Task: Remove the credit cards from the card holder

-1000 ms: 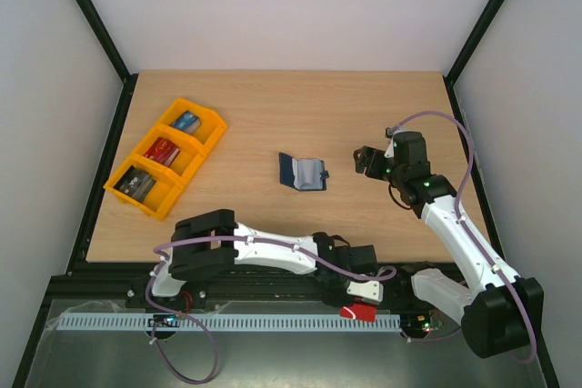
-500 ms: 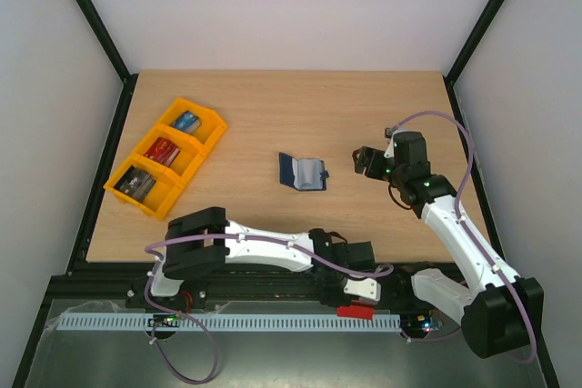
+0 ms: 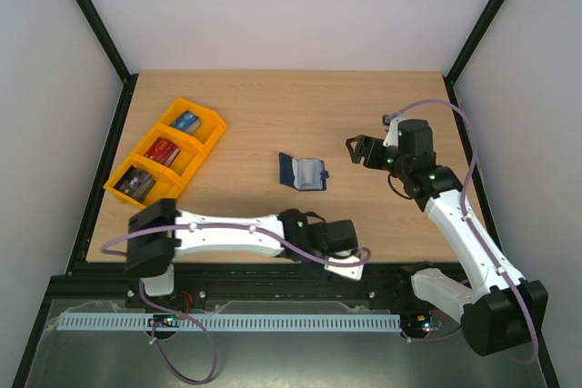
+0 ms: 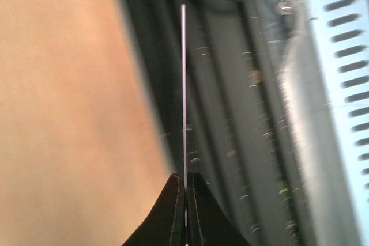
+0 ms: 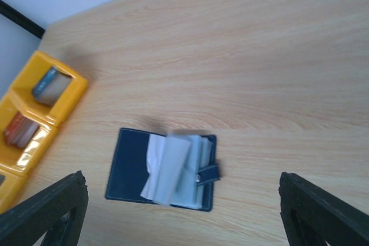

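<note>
Left gripper: fingers pressed together on a thin credit card. I see the card edge-on only, a pale sliver standing straight out from the fingertips, so I cannot tell which face or which card it is. It hangs over the near edge of the table, wood on one side of it and the dark frame rail on the other. The left arm lies stretched along that near edge.

Right gripper: fingers spread wide, nothing between them. I have it hovering over the right half of the table, pointed toward the card holder.

The card holder lies open and flat around mid-table, navy cover down, lighter blue pockets up. Its snap tab sticks out on the side toward the right gripper. A pale flap or card stands up from the pockets, too blurred to say which.

Orange tray sits at far left, well apart from the holder, small items in all three compartments.
</note>
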### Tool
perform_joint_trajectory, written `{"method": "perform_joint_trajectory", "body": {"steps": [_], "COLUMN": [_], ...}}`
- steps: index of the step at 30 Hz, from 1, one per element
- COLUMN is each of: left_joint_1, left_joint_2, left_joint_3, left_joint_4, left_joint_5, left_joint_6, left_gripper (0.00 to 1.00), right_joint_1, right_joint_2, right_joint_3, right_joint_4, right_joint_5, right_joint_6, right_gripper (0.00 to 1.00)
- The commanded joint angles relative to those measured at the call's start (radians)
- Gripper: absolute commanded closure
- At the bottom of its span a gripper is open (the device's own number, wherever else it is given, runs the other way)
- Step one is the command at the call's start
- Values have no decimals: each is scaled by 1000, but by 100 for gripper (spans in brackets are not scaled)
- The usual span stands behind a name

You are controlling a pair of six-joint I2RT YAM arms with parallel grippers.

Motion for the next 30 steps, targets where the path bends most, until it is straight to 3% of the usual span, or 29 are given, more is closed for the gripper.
{"method": "perform_joint_trajectory", "body": {"steps": [1, 6, 13, 16, 18, 23, 26, 30], "left_joint_1": [33, 135, 396, 477, 519, 548, 549, 548], "left_joint_2": [-181, -376, -642, -824, -959, -1208, -1247, -1191], "left_joint_3": [4, -87, -282, -428, -566, -831, -932, -961], "left_joint_4": [-4, 182, 603, 822, 938, 1093, 1187, 1306], "left_joint_5": [-288, -584, -680, -578, -436, -97, 10, 18], "left_joint_6": [202, 409, 662, 843, 989, 1293, 1447, 1516], "left_gripper": [98, 98, 98, 98, 98, 98, 98, 98], "right_joint_1": [2, 0, 1, 2, 5, 96, 175, 237], "right_joint_2": [0, 6, 73, 125, 151, 181, 209, 247], "right_joint_3": [102, 221, 346, 370, 370, 371, 393, 421], "right_joint_4": [-43, -72, 52, 161, 232, 237, 131, 27], "right_joint_5": [-66, -222, -501, -633, -695, -747, -710, -637], "right_joint_6": [-32, -74, 4, 95, 148, 104, 30, -31], "right_gripper": [12, 12, 9, 9, 10, 9, 9, 10]}}
